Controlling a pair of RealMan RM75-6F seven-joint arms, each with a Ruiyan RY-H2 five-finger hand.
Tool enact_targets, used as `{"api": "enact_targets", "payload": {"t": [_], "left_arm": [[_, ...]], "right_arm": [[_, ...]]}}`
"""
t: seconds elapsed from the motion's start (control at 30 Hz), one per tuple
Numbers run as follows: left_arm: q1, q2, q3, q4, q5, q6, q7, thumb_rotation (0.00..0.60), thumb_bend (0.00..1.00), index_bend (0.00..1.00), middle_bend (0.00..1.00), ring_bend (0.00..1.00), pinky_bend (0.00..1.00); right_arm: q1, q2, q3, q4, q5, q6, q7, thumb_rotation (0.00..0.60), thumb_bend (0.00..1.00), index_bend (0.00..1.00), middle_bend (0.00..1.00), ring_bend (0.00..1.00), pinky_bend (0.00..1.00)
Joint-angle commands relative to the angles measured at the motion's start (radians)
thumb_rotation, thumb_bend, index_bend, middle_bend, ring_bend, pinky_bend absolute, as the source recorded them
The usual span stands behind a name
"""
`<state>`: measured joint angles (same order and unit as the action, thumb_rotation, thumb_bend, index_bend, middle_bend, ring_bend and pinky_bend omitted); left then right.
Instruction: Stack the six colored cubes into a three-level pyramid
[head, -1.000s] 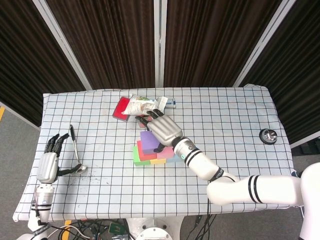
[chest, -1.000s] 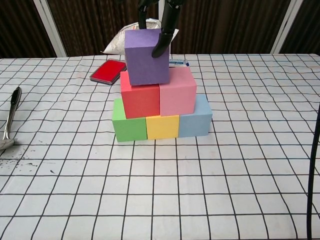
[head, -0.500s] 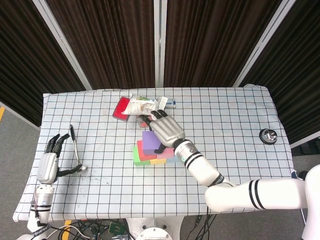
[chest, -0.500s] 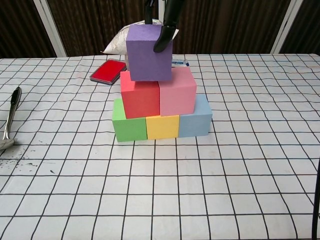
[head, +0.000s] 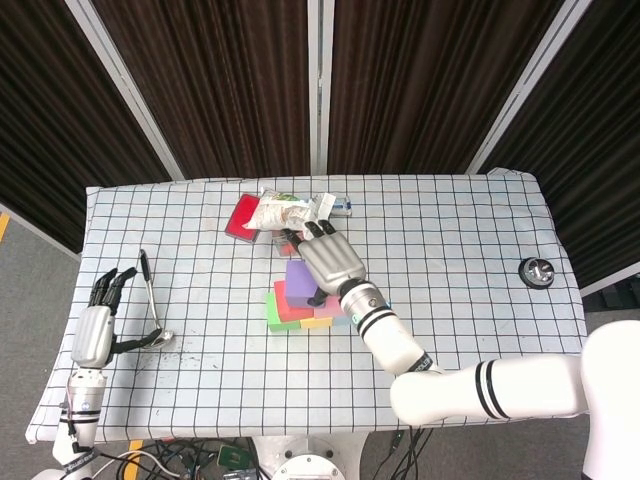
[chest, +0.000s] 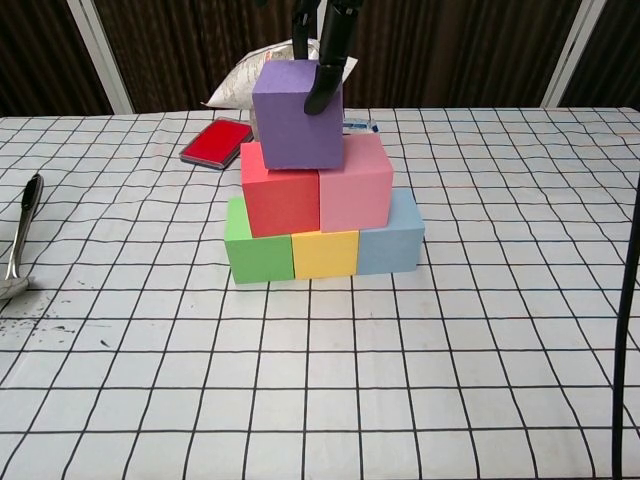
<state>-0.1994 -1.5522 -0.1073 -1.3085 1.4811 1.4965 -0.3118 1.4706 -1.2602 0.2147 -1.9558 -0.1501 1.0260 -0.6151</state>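
Observation:
The purple cube (chest: 297, 115) (head: 297, 279) sits on top of the red cube (chest: 280, 200) and the pink cube (chest: 355, 185), a little left of centre. Under them stand the green cube (chest: 257, 250), the yellow cube (chest: 325, 253) and the blue cube (chest: 392, 235) in a row. My right hand (head: 325, 258) (chest: 330, 35) reaches down over the stack and grips the purple cube, with a fingertip (chest: 316, 98) on its front right face. My left hand (head: 95, 330) lies at the table's left edge with its fingers apart, holding nothing.
A spoon (head: 150, 300) (chest: 22, 228) lies beside the left hand. Behind the stack are a red flat case (chest: 215, 142) and a white bag (chest: 245, 80). A small metal object (head: 538, 270) sits near the table's right edge.
The right hand lifted the purple cube slightly, shifted it a little right, then lowered it onto the red and pink cubes. The left hand has not moved.

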Motion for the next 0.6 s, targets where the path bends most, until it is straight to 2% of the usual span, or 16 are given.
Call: {"api": "enact_targets", "payload": {"t": [0.03, 0.6], "left_arm": [[0.0, 0.0, 0.0, 0.001, 0.0, 0.0, 0.0, 0.6, 0.0, 0.08, 0.12, 0.0, 0.01], [-0.004, 0.001, -0.003, 0.001, -0.002, -0.011, -0.002, 0.6, 0.0, 0.09, 0.12, 0.0, 0.01]], "right_arm": [[-0.004, -0.004, 0.003, 0.004, -0.006, 0.0, -0.003, 0.6, 0.09, 0.0, 0.47, 0.02, 0.0], [-0.048, -0.01, 0.003, 0.011, -0.097, -0.026, -0.002, 0.6, 0.09, 0.0, 0.47, 0.02, 0.0]]}}
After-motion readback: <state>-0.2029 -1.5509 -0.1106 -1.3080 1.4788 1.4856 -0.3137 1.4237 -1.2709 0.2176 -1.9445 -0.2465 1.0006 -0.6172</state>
